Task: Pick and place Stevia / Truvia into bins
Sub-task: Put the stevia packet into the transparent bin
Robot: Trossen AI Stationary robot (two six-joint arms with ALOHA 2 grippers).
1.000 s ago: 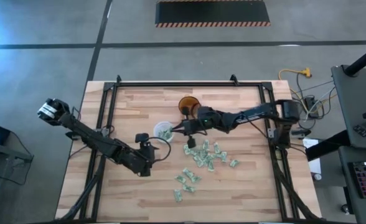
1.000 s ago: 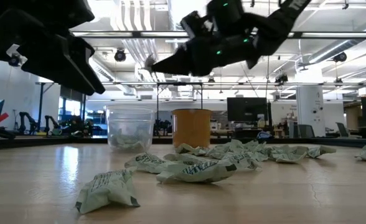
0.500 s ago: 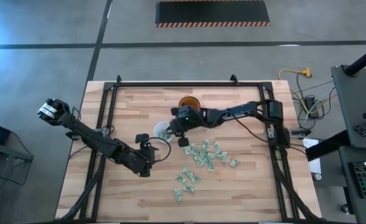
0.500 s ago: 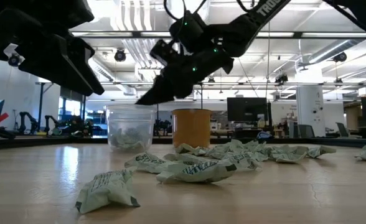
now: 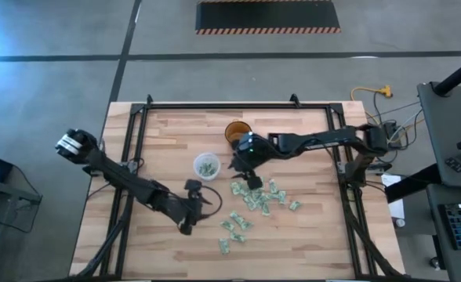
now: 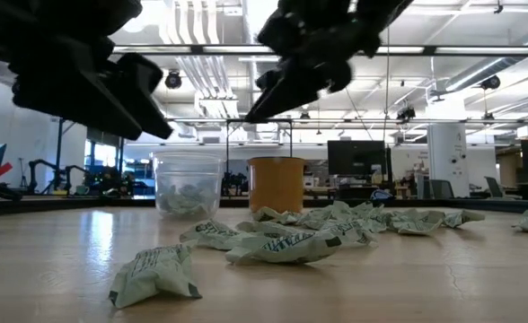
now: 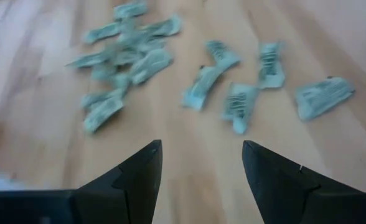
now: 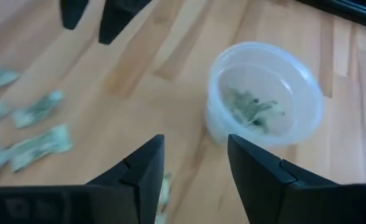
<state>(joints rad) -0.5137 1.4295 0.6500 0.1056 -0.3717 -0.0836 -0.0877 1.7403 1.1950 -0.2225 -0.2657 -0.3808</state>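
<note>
Many pale green and white Stevia sachets [image 5: 258,196] lie flat and scattered on the wooden table, right of centre and toward the near edge. The translucent whitish cup [image 5: 206,166] stands upright with a few sachets [image 8: 254,106] in its bottom. An amber cup [image 5: 237,131] stands behind it. My right gripper [image 5: 236,165] hangs open and empty in the air, just right of the translucent cup [image 8: 264,99]. My left gripper [image 5: 202,206] hovers open and empty, nearer the near edge than the cup, with loose sachets [image 7: 233,93] in front of it.
A black metal frame [image 5: 215,106] runs along the table's far, left and right sides. Bare wood lies at the left [image 5: 152,141] and along the near edge. In the low view the sachets [image 6: 273,242] lie in front of both cups [image 6: 277,184].
My right gripper went left until it was over the translucent cup, then drew back toward the right and opened. My left gripper has shifted a little toward the near edge and the sachets.
</note>
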